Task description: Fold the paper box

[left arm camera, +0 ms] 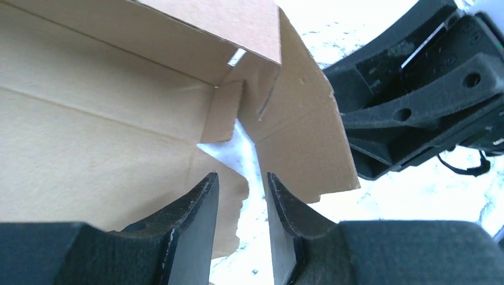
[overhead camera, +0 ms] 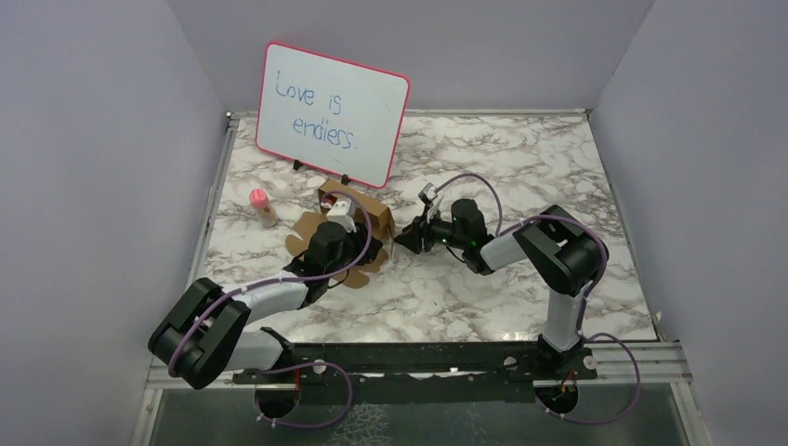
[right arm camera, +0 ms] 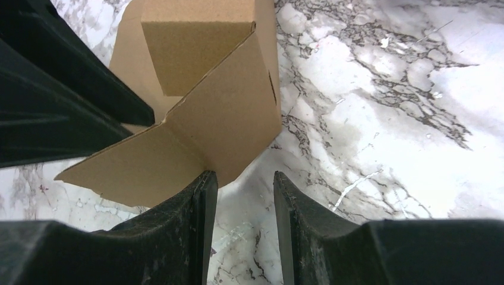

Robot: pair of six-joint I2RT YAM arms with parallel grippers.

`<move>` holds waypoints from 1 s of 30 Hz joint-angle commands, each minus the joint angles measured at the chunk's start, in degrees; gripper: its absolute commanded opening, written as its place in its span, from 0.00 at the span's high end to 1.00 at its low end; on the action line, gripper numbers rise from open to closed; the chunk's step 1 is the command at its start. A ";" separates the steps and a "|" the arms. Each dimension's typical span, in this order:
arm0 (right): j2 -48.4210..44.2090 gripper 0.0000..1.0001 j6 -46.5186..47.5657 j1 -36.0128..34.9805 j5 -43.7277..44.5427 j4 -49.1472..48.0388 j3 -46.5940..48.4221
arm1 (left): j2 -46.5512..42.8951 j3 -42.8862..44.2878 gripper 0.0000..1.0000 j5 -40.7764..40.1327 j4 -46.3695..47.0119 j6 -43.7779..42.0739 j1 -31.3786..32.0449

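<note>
The paper box (overhead camera: 364, 226) is brown cardboard, partly raised, with walls standing and scalloped flaps spread flat on the marble table (overhead camera: 520, 186). In the left wrist view I look into the paper box (left arm camera: 107, 119), at a corner where two walls meet with a gap. My left gripper (left arm camera: 242, 178) is open over that corner, with cardboard edges and marble between its fingers. My right gripper (right arm camera: 242, 175) is open at the box's right side; its left fingertip (right arm camera: 205, 184) sits at the edge of a slanting flap (right arm camera: 196, 136). In the top view the right gripper (overhead camera: 406, 239) points at the box.
A pink-framed whiteboard (overhead camera: 332, 113) stands behind the box. A small pink-capped bottle (overhead camera: 261, 206) is at its left. Purple walls close in the table on three sides. The two grippers are close together at the box's right corner.
</note>
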State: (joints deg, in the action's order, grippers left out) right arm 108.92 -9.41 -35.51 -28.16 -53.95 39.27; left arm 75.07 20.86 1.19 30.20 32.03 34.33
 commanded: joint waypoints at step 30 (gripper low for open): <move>1.93 0.42 1.56 -2.77 6.44 -2.10 3.48 | 6.07 0.29 0.67 2.89 -10.65 3.67 1.02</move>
State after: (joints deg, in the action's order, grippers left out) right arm 110.48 -7.49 -37.65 -27.07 -53.95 42.98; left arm 79.85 22.68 0.60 22.09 33.39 32.97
